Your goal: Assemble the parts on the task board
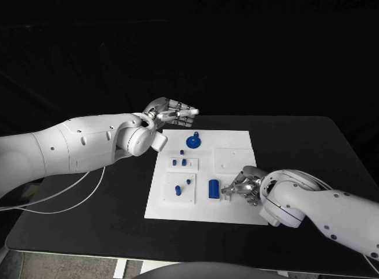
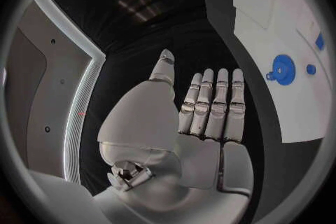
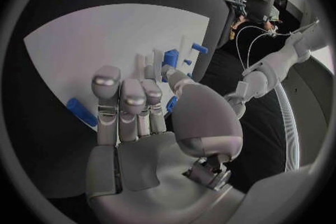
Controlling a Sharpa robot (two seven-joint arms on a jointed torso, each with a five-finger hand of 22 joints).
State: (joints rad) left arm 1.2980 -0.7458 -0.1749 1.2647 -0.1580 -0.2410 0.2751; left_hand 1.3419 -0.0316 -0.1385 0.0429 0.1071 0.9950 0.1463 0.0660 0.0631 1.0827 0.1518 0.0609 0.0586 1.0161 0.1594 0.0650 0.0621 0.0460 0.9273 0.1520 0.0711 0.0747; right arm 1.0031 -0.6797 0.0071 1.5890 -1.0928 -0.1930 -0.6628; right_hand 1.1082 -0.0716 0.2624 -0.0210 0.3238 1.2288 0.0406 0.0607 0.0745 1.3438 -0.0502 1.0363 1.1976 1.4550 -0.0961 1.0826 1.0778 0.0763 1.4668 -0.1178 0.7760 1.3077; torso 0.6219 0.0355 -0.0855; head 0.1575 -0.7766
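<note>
Sitting in the middle of the black table (image 1: 324, 151) is the white task board (image 1: 236, 142), with the small blue parts scattered over it: a round blue disc with a little knob (image 1: 193, 140) is seen near the far end, a couple of tiny blue pegs (image 1: 180, 157) sit just below it, a blue pin (image 1: 178, 189) lies in the raised panel at the near-left corner, and a stubby blue cylinder (image 1: 214, 188) lies just right of that panel. The right hand (image 1: 242, 189) is parked low over the board's near edge, right beside that cylinder; its fingers are curled in together, and from the right wrist view it can't really be told whether anything is pinched in them. The left hand (image 1: 171, 112) is held up off the board past its far-left corner, fingers straight and pressed side by side, thumb out, nothing gripped. A white cable (image 1: 72, 197) is draped on the table under the left arm.
</note>
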